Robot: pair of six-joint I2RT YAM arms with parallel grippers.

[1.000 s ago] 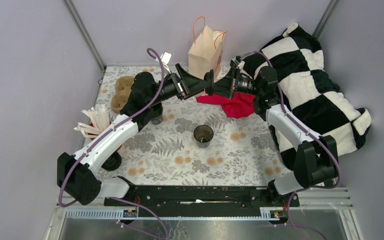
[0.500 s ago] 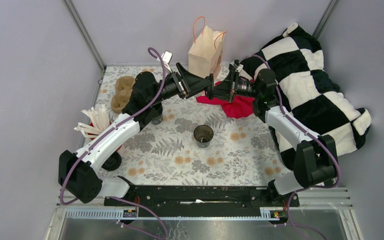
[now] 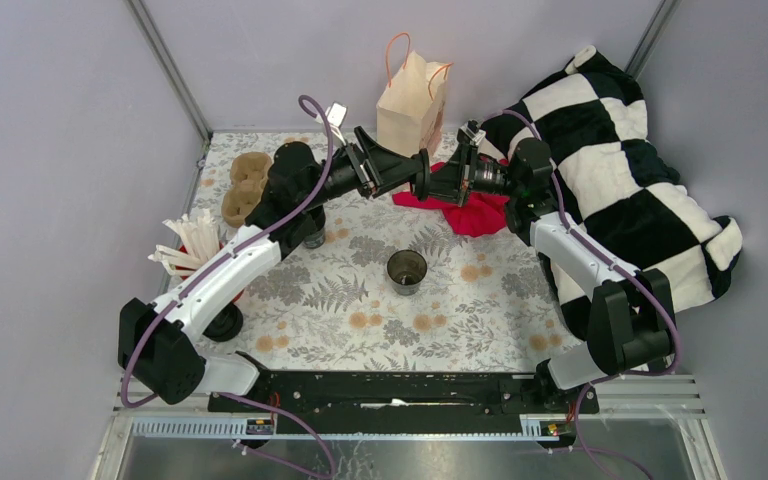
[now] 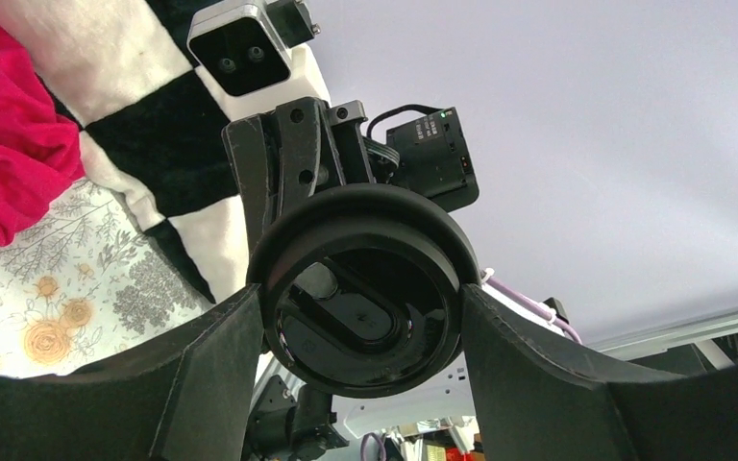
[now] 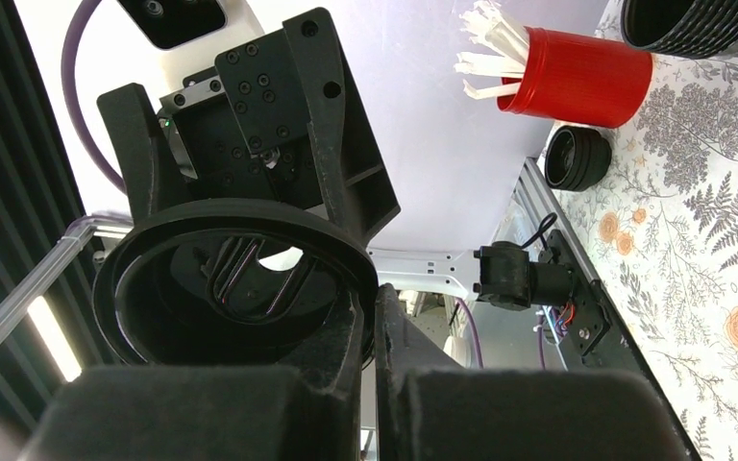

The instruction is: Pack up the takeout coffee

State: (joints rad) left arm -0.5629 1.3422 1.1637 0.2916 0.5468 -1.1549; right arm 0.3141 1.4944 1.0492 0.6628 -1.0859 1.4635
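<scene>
On the floral table [image 3: 360, 320], the lidless black coffee cup [image 3: 407, 270] stands upright at centre frame. Above it, the right gripper [image 5: 375, 309] is pinched together on the rim of the black lid [image 4: 360, 240]. The spread fingers of the left gripper [image 4: 357, 300] flank that lid, but I cannot tell whether they grip it.

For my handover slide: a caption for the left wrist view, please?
Left gripper, open, brackets the black lid, held at its rim by the right gripper.

- Table [image 3: 480, 310], floral-print top.
- Standing on it: open black takeout coffee cup [image 3: 406, 270], paper bag [image 3: 412, 100], red cup of straws [image 3: 195, 248].
- Lying on it: red cloth [image 3: 468, 212], cardboard tray [image 3: 243, 185], checkered blanket [image 3: 620, 170].
</scene>
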